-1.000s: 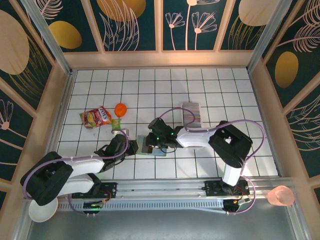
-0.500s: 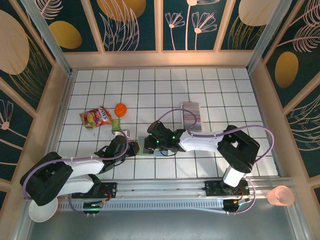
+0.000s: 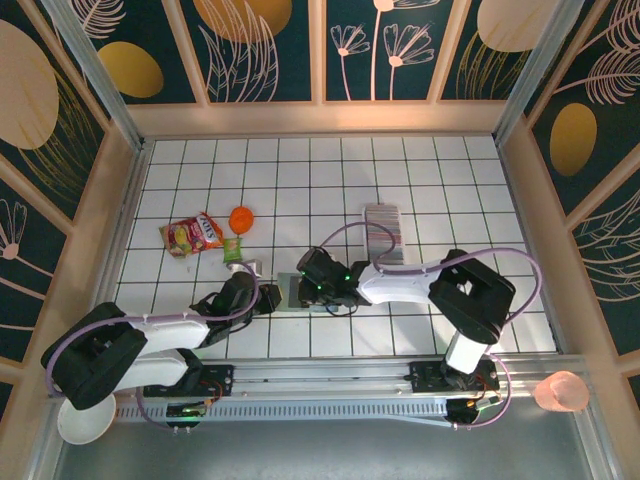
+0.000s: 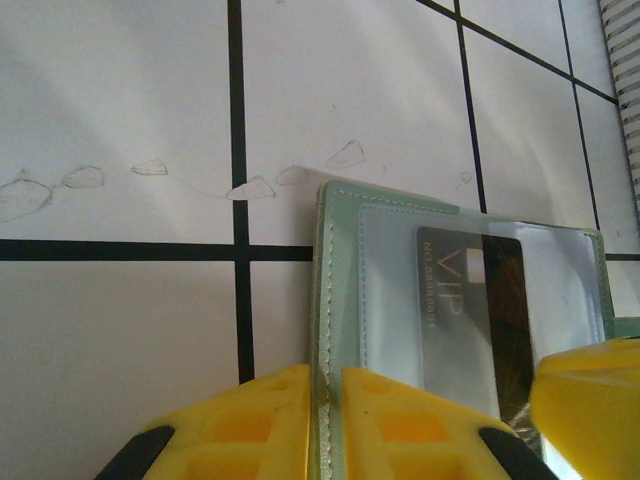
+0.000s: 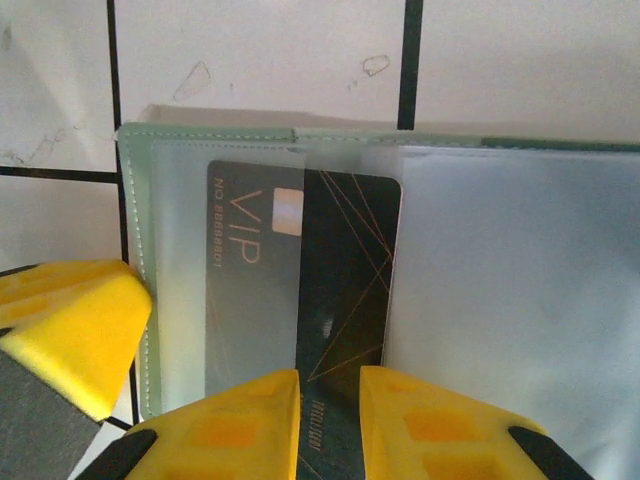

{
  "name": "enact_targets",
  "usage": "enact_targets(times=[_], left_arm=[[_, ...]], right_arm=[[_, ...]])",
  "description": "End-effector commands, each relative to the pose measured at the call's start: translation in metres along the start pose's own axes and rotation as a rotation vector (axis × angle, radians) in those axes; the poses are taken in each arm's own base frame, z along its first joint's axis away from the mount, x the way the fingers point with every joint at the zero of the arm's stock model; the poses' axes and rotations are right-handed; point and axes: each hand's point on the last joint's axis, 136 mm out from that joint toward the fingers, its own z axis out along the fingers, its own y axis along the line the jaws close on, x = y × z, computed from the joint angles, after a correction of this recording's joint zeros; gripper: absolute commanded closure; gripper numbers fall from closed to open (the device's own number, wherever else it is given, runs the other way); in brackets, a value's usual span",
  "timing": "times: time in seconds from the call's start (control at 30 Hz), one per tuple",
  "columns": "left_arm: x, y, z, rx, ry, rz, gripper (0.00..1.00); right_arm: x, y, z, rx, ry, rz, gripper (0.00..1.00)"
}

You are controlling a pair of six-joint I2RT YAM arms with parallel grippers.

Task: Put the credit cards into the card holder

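Note:
The sage-green card holder (image 3: 289, 291) lies open on the white tiles in front of both arms. My left gripper (image 4: 331, 400) is shut on its stitched left edge (image 4: 340, 260). A dark VIP credit card (image 5: 300, 270) sits half under the holder's clear pocket (image 5: 500, 250), its left part covered and its right part bare. My right gripper (image 5: 330, 420) stands over that card's near end, jaws a narrow gap apart, with the card flat beneath both fingertips. The same card (image 4: 470, 310) shows in the left wrist view. More credit cards (image 3: 383, 230) stand edge-on behind the right arm.
A long clear tray (image 3: 397, 250) holds the row of cards. A snack packet (image 3: 193, 235), an orange cap (image 3: 241, 218) and a small green item (image 3: 232, 249) lie to the back left. A white bowl (image 3: 85, 420) and a pink cup (image 3: 560, 392) sit off the table's front corners.
My right gripper has shifted slightly right over the card holder, staying close beside the left gripper. The left gripper has kept its hold and place.

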Motion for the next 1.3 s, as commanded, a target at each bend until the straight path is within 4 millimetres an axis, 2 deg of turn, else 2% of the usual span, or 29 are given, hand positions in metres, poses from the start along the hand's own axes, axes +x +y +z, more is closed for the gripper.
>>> enact_targets(times=[0.0,0.13,0.4,0.5,0.6,0.73,0.83,1.0,1.17,1.27], left_arm=[[0.048,0.020,-0.002,-0.046,0.190,-0.021,0.84],[0.049,0.021,-0.003,-0.041,0.187,-0.026,0.84],[0.050,0.021,-0.002,-0.042,0.187,-0.024,0.84],[0.049,0.023,-0.003,-0.052,0.182,-0.024,0.84],[0.047,0.024,-0.003,-0.065,0.173,-0.023,0.84],[0.043,0.025,-0.003,-0.077,0.156,-0.023,0.83],[0.039,0.023,-0.004,-0.073,0.137,-0.023,0.80],[0.035,0.018,-0.004,-0.056,0.124,-0.027,0.78],[0.038,0.016,-0.003,-0.045,0.141,-0.026,0.78],[0.039,0.017,-0.004,-0.046,0.146,-0.027,0.78]], right_arm=[[0.001,0.007,0.010,-0.005,0.012,0.003,0.77],[0.005,0.009,0.016,-0.005,0.028,-0.001,0.77],[0.003,0.039,0.015,-0.091,0.013,-0.021,0.76],[0.000,0.046,0.006,-0.117,-0.016,-0.030,0.75],[-0.007,0.048,-0.013,-0.126,-0.060,-0.047,0.71],[-0.009,0.022,-0.032,-0.013,-0.101,-0.037,0.65],[0.003,-0.001,-0.042,0.057,-0.096,-0.007,0.64],[0.027,-0.039,-0.044,0.149,-0.067,0.050,0.59],[0.032,-0.052,-0.037,0.176,-0.071,0.065,0.58],[0.032,-0.052,-0.031,0.184,-0.068,0.051,0.57]])
